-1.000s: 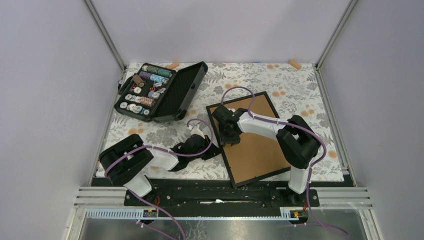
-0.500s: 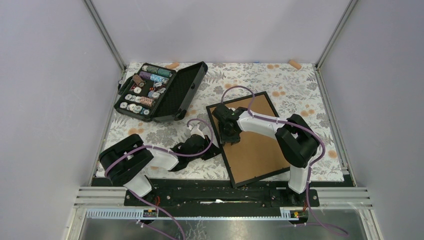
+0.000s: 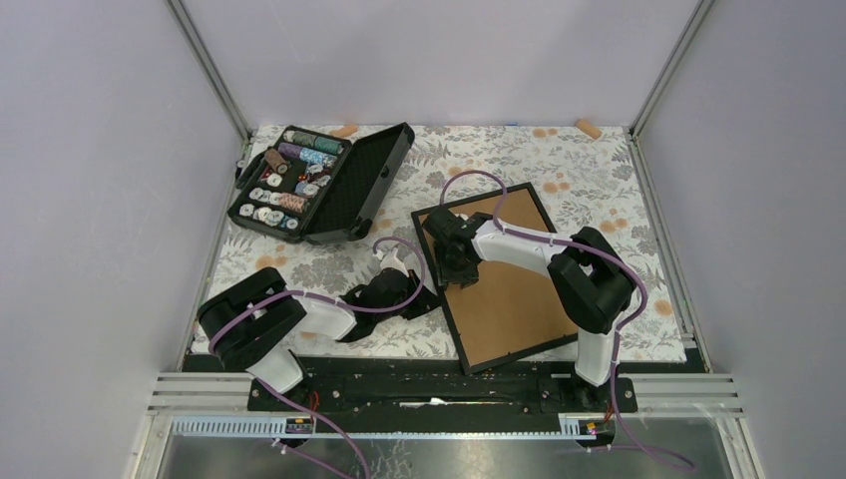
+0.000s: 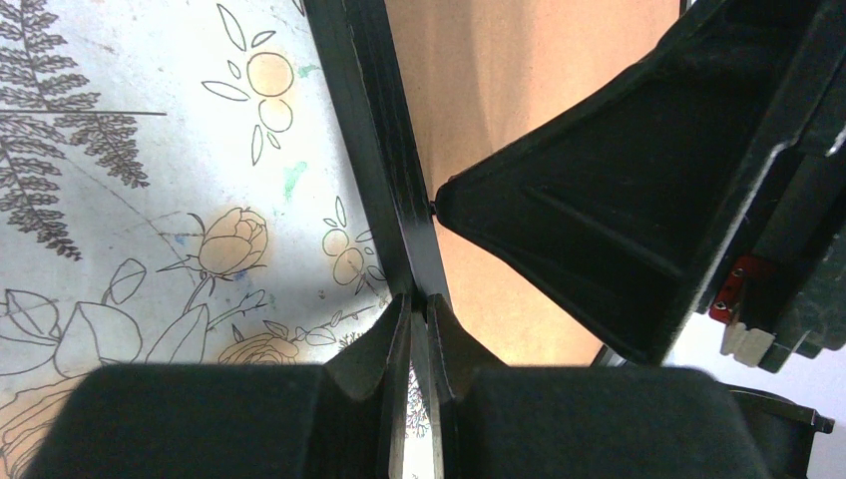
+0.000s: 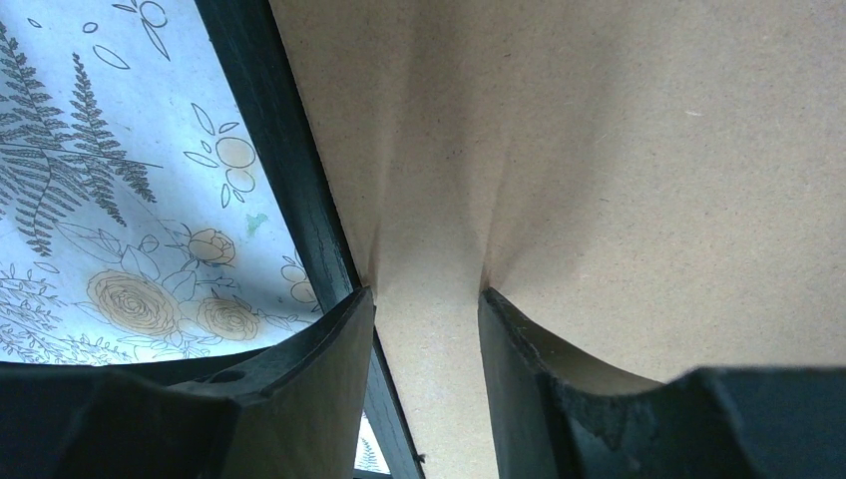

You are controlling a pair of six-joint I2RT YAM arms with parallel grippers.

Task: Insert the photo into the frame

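1. At the far left of the table, the black case of thread spools (image 3: 319, 182) lies open. It is well apart from both arms.
2. The left arm (image 3: 254, 329) lies low over the flowered tablecloth (image 3: 579, 160) and reaches to the right, toward the left side of the frame (image 3: 514, 299).
3. The left gripper (image 4: 419, 304) is clenched. In the left wrist view its two fingers (image 4: 384, 344) are pressed together on the thin black rail of the frame, at the rail's near-left part. The tablecloth shows on the left of this rail and the brown board on the right.
4. The frame lies flat on the table, right of the centre and a little turned, with its brown board back facing up. Its near corner is close to the bases of the arms.
5. The right gripper (image 5: 427, 299) stands over the far-left part of the brown board, just beside the left rail. It is released: the fingers (image 5: 334, 344) stand apart, their tips touch or nearly touch the board, and only bare board shows between them.
6. In the left wrist view, the black body of the right gripper is just beside the left one, on the other side of the rail.
7. The right arm (image 3: 589, 284) bends from its base at the near right and crosses above the frame to reach this place.
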